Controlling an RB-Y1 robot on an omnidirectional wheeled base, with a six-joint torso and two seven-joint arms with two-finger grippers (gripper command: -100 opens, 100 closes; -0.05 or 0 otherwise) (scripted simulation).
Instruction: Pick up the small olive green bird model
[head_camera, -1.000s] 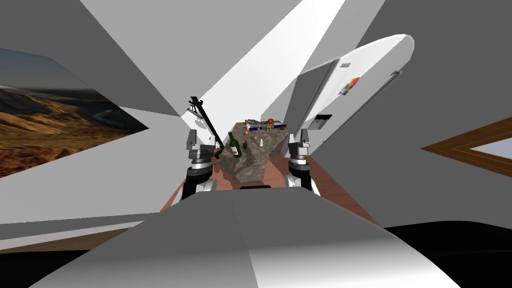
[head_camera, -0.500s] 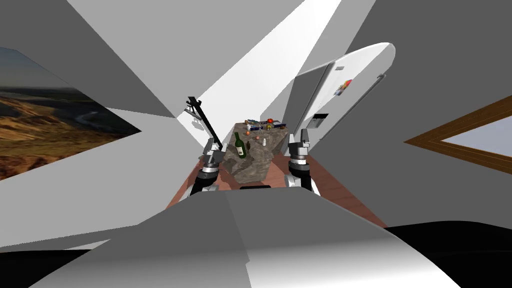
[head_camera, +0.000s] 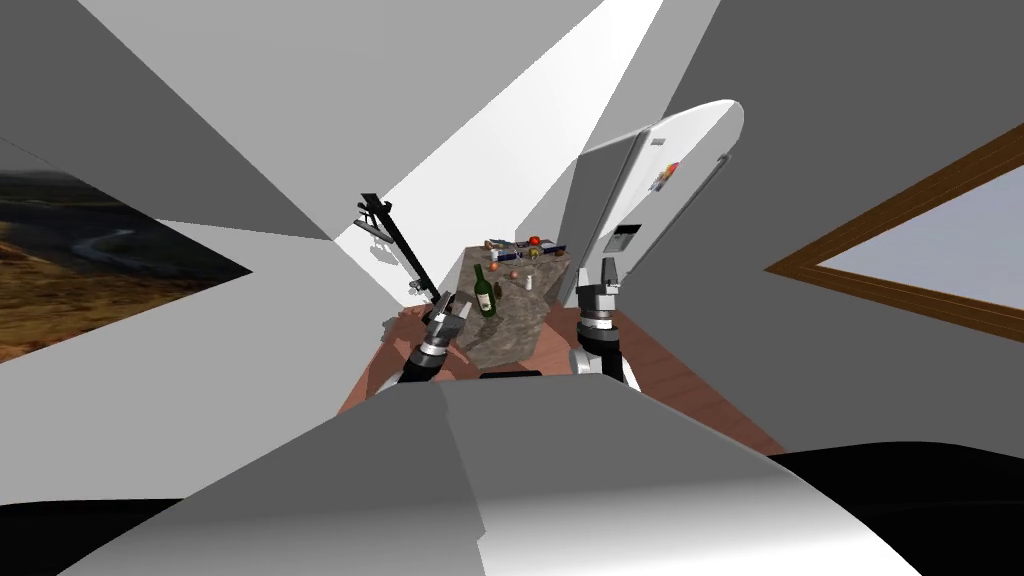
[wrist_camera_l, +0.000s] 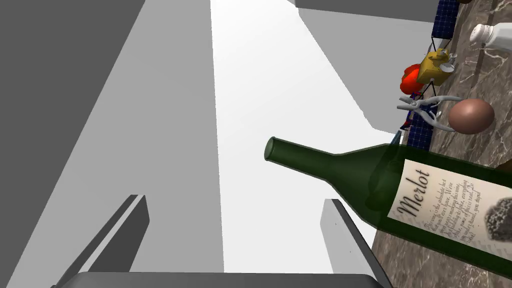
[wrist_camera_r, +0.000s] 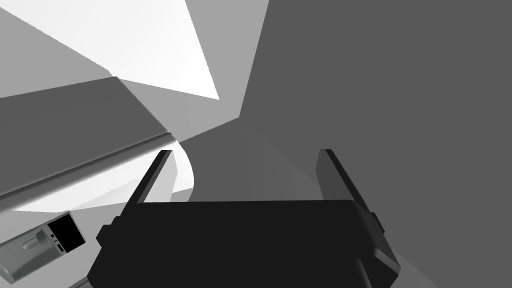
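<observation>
Left tool (wrist_camera_l: 235, 199), thin blades spread, has swung in since a second ago to the near corner of the worktop (wrist_camera_l: 482, 80), a slab of brown veined stone. Just beyond its tips stands a dark green glass bottle (wrist_camera_l: 360, 175) with a cream Merlot label. The bird (head_camera: 498, 290), a tiny dark olive shape, sits just beside the bottle, away from that tool. A smooth brown egg (wrist_camera_l: 471, 115) lies farther on. Right tool (wrist_camera_r: 245, 150), also spread, stays raised beside the worktop.
</observation>
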